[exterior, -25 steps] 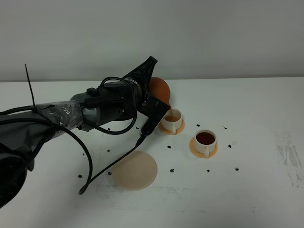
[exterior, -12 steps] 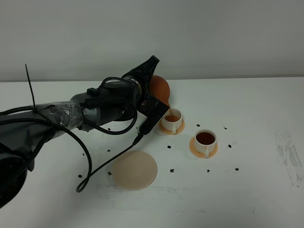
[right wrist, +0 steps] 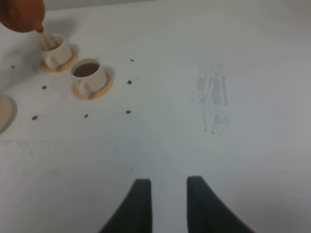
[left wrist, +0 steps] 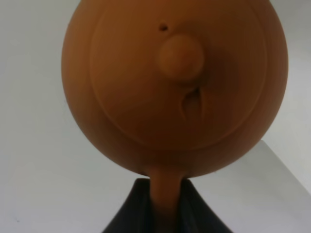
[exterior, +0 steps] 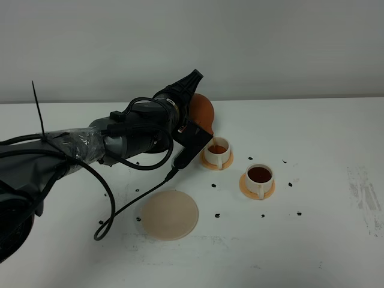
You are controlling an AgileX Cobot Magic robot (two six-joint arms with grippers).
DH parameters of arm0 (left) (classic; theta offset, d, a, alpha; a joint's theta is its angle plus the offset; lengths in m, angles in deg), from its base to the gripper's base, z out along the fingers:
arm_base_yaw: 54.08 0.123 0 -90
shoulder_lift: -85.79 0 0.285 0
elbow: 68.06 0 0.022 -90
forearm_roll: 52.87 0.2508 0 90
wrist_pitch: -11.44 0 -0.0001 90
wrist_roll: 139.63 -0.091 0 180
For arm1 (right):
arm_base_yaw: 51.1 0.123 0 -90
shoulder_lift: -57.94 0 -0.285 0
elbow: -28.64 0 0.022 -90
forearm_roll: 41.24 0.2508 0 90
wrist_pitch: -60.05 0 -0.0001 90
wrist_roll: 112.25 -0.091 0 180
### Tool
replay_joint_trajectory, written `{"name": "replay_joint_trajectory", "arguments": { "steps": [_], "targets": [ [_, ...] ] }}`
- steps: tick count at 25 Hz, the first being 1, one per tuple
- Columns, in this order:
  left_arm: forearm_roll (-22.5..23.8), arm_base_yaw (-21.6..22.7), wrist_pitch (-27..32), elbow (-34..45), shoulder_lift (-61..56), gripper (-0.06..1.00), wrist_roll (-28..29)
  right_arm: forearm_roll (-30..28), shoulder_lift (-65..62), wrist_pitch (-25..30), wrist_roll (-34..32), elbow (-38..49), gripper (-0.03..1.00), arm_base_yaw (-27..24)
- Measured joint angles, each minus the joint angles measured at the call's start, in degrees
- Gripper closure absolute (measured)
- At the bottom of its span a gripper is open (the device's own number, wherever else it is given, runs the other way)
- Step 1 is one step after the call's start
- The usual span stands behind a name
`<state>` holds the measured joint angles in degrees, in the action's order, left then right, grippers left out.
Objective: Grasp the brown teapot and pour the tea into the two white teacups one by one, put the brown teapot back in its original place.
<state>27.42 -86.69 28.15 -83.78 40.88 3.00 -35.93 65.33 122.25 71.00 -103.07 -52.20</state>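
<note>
The brown teapot (exterior: 203, 110) hangs tilted over the left of the two white teacups (exterior: 216, 150), and a thin stream of tea (exterior: 211, 138) runs from its spout into that cup. My left gripper (left wrist: 163, 196) is shut on the teapot's loop handle (left wrist: 164, 191); the lid and knob (left wrist: 181, 57) fill the left wrist view. The other cup (exterior: 260, 176) stands on its orange saucer, full of dark tea. The beige coaster (exterior: 170, 214) lies bare in front of the arm. Far to the right, my right gripper (right wrist: 167, 187) hovers over the table, fingers apart, holding nothing.
Several small black specks (exterior: 217, 215) dot the white table (exterior: 312, 252) around the cups and coaster. A grey scuff mark (exterior: 365, 192) shows near the right edge. A black cable (exterior: 129, 213) from the left arm droops to the table beside the coaster.
The teapot has stayed tilted over the left cup, and the tea in that cup has risen. The arm's hanging cable has shifted slightly. The right gripper has not moved.
</note>
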Motion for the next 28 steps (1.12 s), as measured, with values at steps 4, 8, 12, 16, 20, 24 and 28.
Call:
{"name": "replay_joint_trajectory", "arguments": {
  "steps": [4,8,12,16,20,24,28],
  "targets": [
    [0.35,0.0,-0.26,0.0,0.0,0.82,0.0,0.0,0.0,0.0,0.0,0.0,0.76,0.0],
    [1.7,0.0,-0.84,0.0,0.0,0.82,0.05,0.0,0.0,0.0,0.0,0.0,0.76,0.0],
    [2.79,0.0,-1.49,0.0,0.0,0.82,0.05,0.0,0.0,0.0,0.0,0.0,0.76,0.0],
    [3.41,0.0,-1.56,0.0,0.0,0.82,0.12,0.0,0.0,0.0,0.0,0.0,0.76,0.0],
    [4.79,0.0,-1.62,0.0,0.0,0.82,0.12,0.0,0.0,0.0,0.0,0.0,0.76,0.0],
    [5.97,0.0,-2.06,0.0,0.0,0.82,0.12,0.0,0.0,0.0,0.0,0.0,0.76,0.0],
    [6.41,0.0,-2.6,0.0,0.11,0.82,0.12,0.0,0.0,0.0,0.0,0.0,0.76,0.0]
  ]
}}
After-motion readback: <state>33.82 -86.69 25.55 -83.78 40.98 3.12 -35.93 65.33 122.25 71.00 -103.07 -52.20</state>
